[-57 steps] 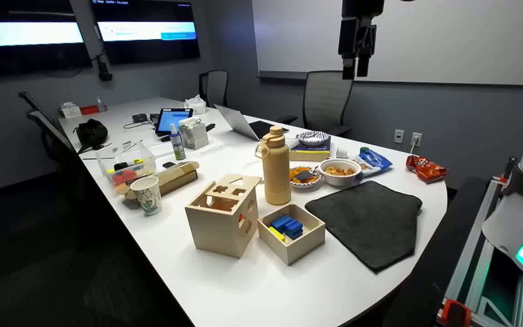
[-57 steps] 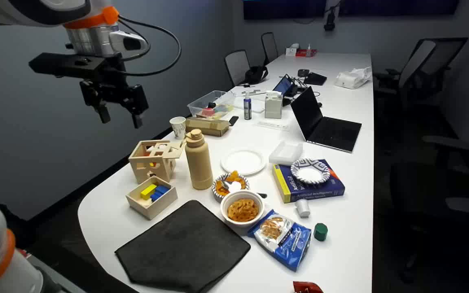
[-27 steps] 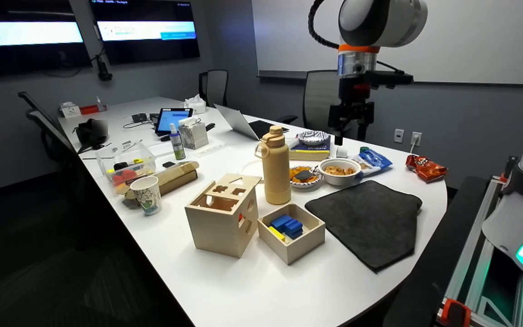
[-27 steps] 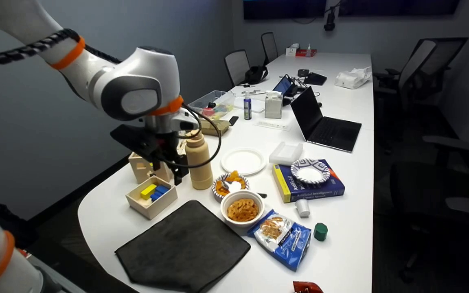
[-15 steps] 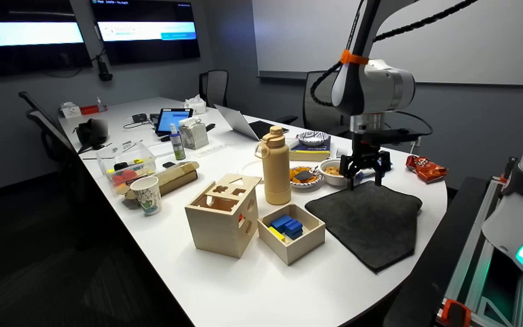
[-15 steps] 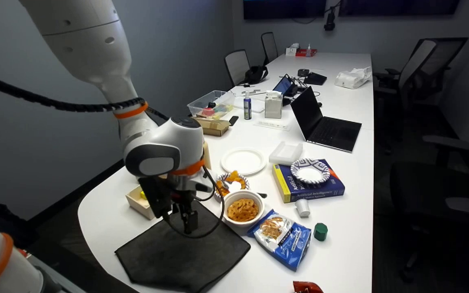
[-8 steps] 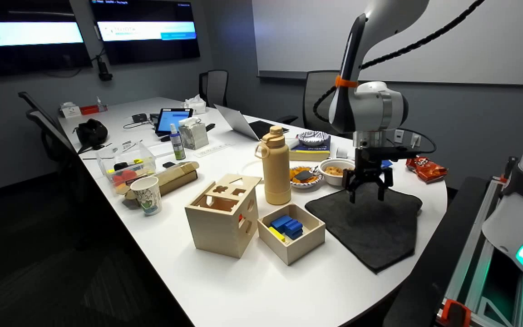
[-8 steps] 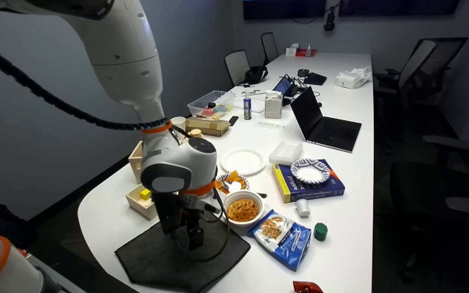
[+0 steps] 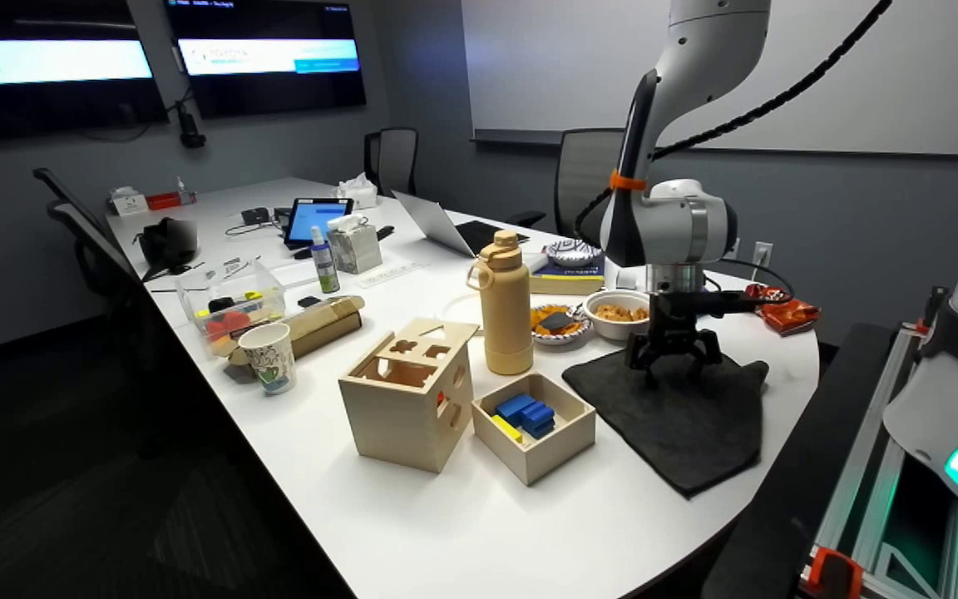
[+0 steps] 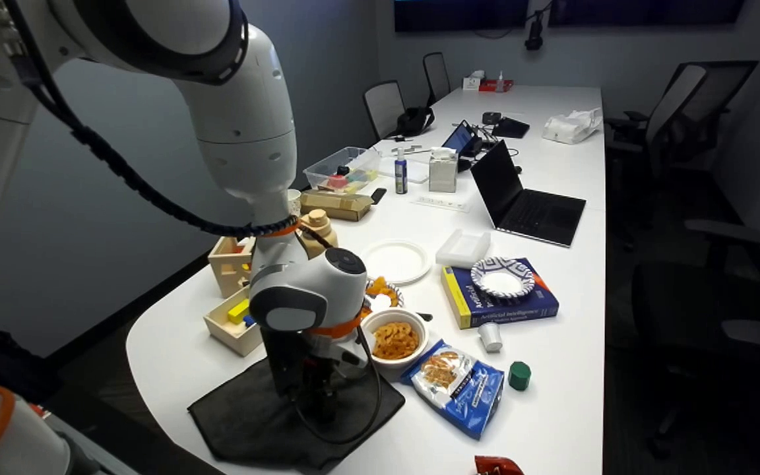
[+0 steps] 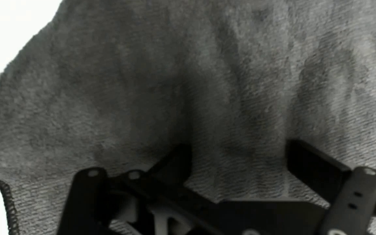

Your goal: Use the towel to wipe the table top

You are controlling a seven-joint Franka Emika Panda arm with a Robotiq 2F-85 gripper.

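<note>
Black pincer (image 11: 238, 148), spread wide, creased dark gray towel (image 9: 687, 437) directly beneath it, white desk (image 9: 454, 532) under both

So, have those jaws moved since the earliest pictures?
Yes, downward: in an exterior view, the open jaws, earlier seen against the whiteboard, are now well below it, at the towel.
</note>
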